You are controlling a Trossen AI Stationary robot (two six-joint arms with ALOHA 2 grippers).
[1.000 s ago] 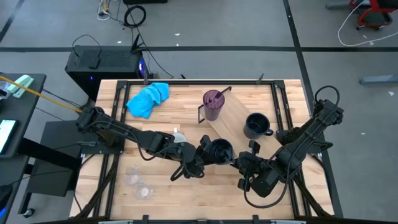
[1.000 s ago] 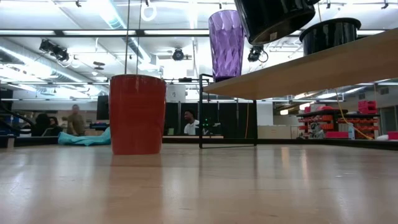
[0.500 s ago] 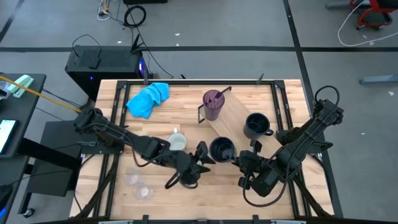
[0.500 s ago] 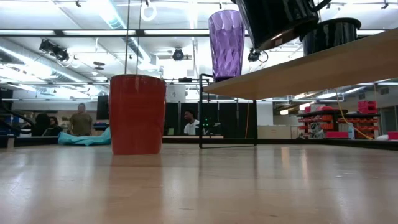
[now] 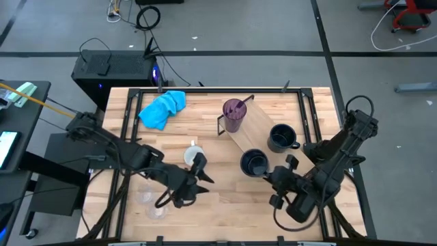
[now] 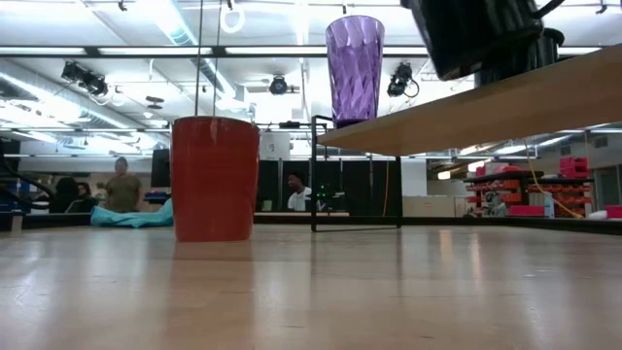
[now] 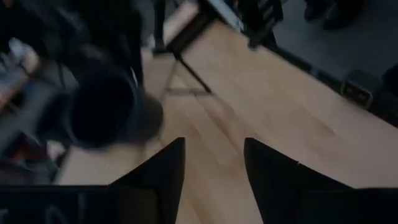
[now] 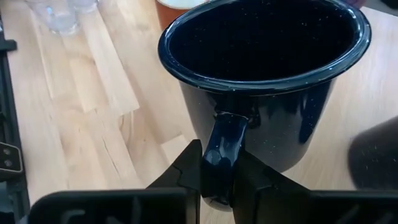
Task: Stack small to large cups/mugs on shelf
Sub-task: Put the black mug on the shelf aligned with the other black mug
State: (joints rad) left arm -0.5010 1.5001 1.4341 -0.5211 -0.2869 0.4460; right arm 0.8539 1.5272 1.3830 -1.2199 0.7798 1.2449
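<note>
My right gripper [image 5: 274, 176] is shut on a dark navy mug [image 5: 254, 164] at the near end of the shelf board [image 5: 263, 123]. The mug also shows in the low view [image 6: 476, 34]. A second dark mug [image 5: 281, 137] and the purple tumbler [image 5: 234, 113] stand on the shelf. A mug that is red outside and white inside [image 5: 193, 154] stands on the table, and also shows in the low view [image 6: 215, 178]. Two clear glasses [image 5: 151, 203] stand at the near left. My left gripper [image 5: 199, 168] is open and empty, beside the red mug; its wrist view [image 7: 211, 174] shows the gap. My right gripper pinches the dark mug's handle [image 8: 219, 163] between its two fingers, at the handle's lower part. The fingers come slanting down from the table's near right side. The mug is upright, mouth up, and a little tilted in the low view. It is held just above the shelf board's near end.
A bright blue cloth [image 5: 162, 108] lies at the far left of the table. Black rails [image 5: 123, 137] run along the table's sides. Bare wood lies between the glasses and the shelf. People stand in the room behind [image 6: 121, 185].
My left gripper has drawn back from the dark mug toward the table's left edge and now sits by the red mug. My right gripper has carried the dark mug toward the table's right, over the shelf's near end.
</note>
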